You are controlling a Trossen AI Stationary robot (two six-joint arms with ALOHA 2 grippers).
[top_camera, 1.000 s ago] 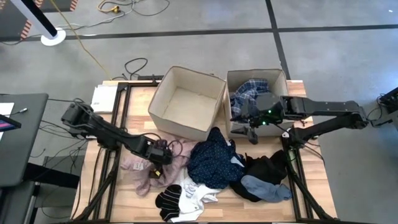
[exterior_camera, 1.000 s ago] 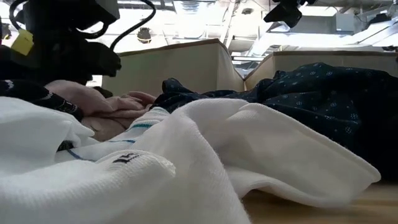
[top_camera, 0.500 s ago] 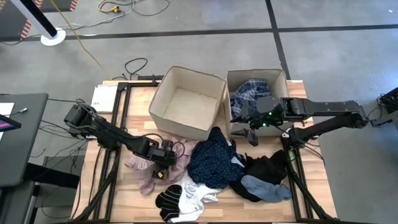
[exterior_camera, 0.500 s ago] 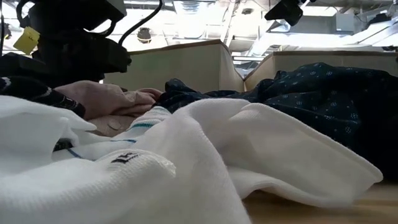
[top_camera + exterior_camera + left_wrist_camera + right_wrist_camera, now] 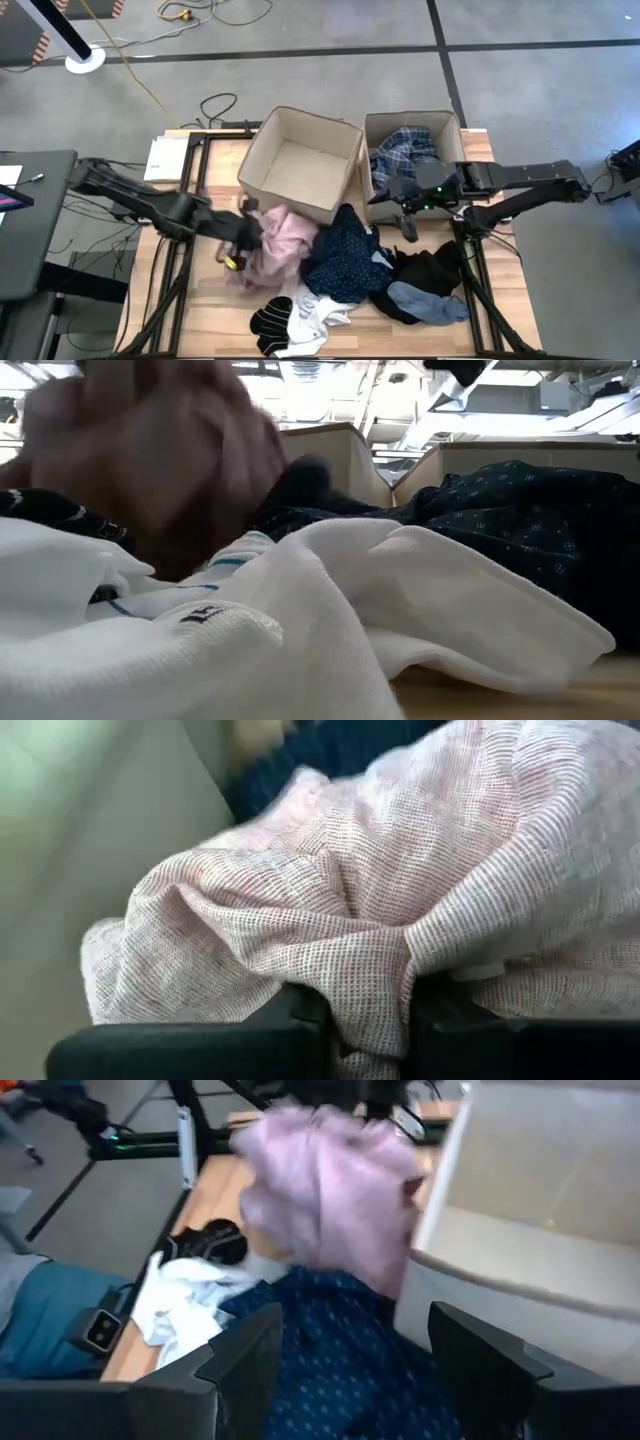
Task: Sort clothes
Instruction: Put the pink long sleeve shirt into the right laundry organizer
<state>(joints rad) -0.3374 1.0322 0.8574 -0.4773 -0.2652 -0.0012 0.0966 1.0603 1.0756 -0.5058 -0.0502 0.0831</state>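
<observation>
The pink top [image 5: 282,240] hangs bunched in front of the left beige bin [image 5: 262,150], with my left gripper [image 5: 245,228] shut on it. A plaid shirt [image 5: 405,145] lies in the right bin [image 5: 455,128]. My right gripper [image 5: 404,210] hovers open over that bin's near wall, holding nothing. A dark blue dotted garment [image 5: 345,255] lies mid-table. Black pieces [image 5: 430,270] and a light blue piece [image 5: 430,302] lie to its right. Striped socks [image 5: 272,322] and a white piece [image 5: 318,312] lie near the front edge. My left gripper pinches a gathered fold of the pink top [image 5: 375,1005] between its two fingers [image 5: 290,1030]; several layers bunch up there. The gripper comes in from the table's left. The top hangs in a slack heap beside and below it; whether its lower end [image 5: 245,275] rests on the table I cannot tell.
The left bin stands open with nothing in it. The low view is filled by the white piece [image 5: 300,620] up close, with the dark blue garment [image 5: 520,510] behind it. Bare wood shows at the table's near left [image 5: 200,320].
My left gripper has taken hold of the pink top and risen, shifting slightly toward the far edge. The top, earlier spread flat on the table's left part, is now gathered into a raised bunch next to the left bin. The right arm has barely moved.
</observation>
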